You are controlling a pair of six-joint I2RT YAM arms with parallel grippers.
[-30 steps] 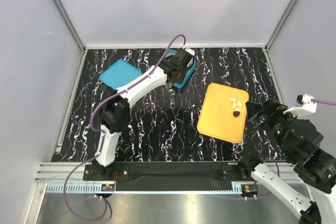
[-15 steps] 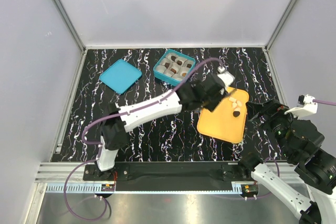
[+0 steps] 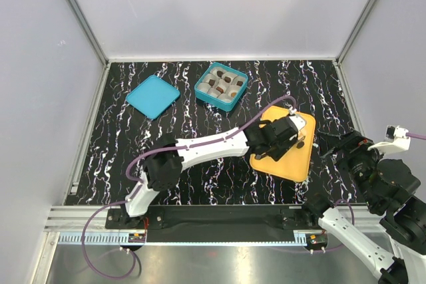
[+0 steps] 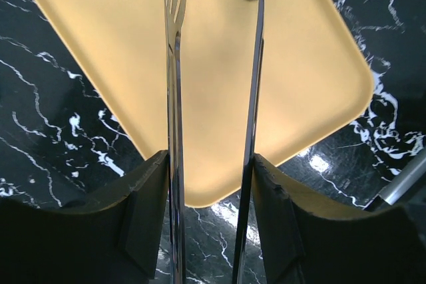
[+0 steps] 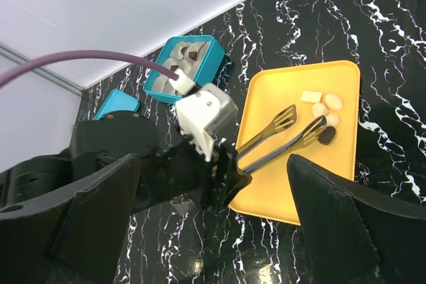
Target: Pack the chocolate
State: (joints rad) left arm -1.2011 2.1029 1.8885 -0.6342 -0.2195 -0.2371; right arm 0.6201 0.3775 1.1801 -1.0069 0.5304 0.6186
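Right wrist view: chocolate [image 5: 326, 136], 1 dark piece beside about 4 pale ones, sits at the far end of the yellow tray [image 5: 266, 187] on the marbled worktop [image 5: 399, 44]. Left claw [image 5: 306, 124] hovers over the tray, long tong blades apart, nothing between them, the dark piece at the tip of 1 blade. Right claw [image 5: 219, 224] spread wide, empty; teal box [image 3: 221, 86] and teal lid [image 3: 152, 96] lie further back.

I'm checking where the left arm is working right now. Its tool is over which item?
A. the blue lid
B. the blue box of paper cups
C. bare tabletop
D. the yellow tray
D: the left tool reaches out over the yellow tray, its tips open beside the dark chocolate, nothing gripped.
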